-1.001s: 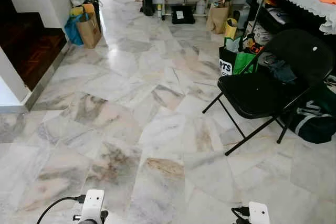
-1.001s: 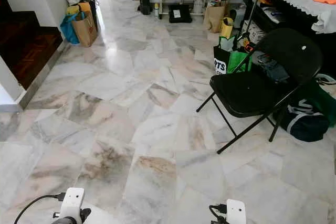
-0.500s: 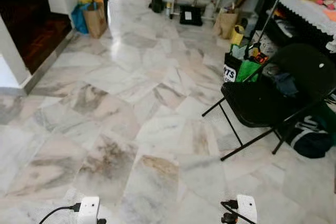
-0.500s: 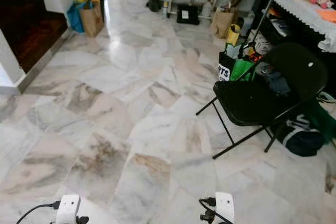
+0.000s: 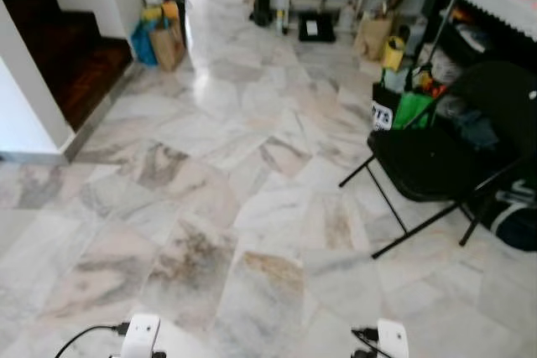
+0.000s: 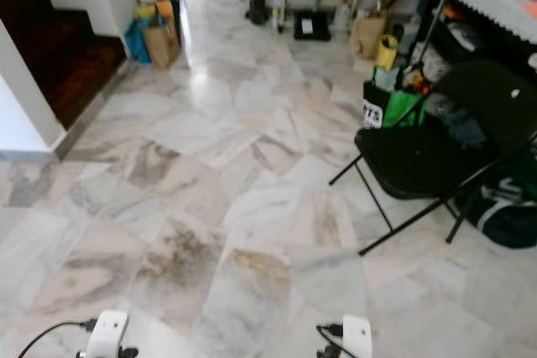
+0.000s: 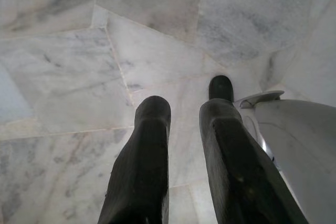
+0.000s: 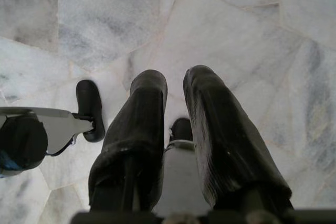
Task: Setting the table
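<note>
Both tools, left [image 7: 184,114] & right [image 8: 176,85], hang empty, fingers slightly apart, over marble floor [image 5: 252,207].

Soft motion blur veils both head views; daylight glares off the marble floor [image 5: 195,81] while the staircase [image 5: 59,56] lies in shadow.
</note>
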Robot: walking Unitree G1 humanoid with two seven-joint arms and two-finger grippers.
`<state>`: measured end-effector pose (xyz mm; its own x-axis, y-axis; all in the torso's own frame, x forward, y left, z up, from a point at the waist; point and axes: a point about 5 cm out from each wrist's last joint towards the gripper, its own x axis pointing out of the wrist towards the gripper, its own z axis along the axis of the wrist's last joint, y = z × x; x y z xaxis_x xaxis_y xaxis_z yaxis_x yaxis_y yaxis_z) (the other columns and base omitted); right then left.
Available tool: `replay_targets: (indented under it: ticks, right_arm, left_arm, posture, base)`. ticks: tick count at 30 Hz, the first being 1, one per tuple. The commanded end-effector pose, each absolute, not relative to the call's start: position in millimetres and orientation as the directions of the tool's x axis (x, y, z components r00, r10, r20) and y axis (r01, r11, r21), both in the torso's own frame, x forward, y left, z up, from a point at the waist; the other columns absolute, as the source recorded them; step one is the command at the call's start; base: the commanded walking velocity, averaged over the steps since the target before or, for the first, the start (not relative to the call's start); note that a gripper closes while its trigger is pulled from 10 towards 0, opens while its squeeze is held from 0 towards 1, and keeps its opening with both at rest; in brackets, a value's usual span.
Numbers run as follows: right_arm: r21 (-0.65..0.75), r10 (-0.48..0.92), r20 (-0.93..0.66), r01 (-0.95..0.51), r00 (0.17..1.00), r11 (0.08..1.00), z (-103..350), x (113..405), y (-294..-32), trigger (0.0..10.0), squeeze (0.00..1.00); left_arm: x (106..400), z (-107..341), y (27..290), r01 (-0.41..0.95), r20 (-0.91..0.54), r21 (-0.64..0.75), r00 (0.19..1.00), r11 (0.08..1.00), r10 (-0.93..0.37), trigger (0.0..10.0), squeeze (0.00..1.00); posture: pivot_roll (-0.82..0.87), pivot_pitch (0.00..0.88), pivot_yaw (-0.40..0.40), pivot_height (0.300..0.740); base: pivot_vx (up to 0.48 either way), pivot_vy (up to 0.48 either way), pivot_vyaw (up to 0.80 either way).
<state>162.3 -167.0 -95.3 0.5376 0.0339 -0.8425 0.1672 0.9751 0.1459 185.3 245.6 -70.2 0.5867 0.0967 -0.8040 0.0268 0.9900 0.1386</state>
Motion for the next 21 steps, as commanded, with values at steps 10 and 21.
replay_targets:
  ticks: [10, 21]
  right_arm:
    - [0.134, 0.032, -0.857, 0.162, 0.515, 0.978, -99.5, 151.3, -168.5, 10.0, 0.0]
    - [0.125, 0.056, -0.871, 0.109, 0.489, 0.986, -101.5, 147.5, -163.9, 10.0, 0.0]
  left_arm:
    - [190.9, -68.9, 240.2, 0.053, -0.8, 0.137, 0.594, 0.989, 0.079, 10.0, 0.0]
    - [182.4, -74.1, 236.8, 0.028, -0.809, 0.127, 0.581, 0.992, 0.087, 10.0, 0.0]
  posture:
    - [0.19, 0.012, -0.049, 0.74]
    - [0.2, 0.0, -0.063, 0.74]
  base:
    - [0.0, 0.0, 0.0]
    - [0.0, 0.0, -0.64]
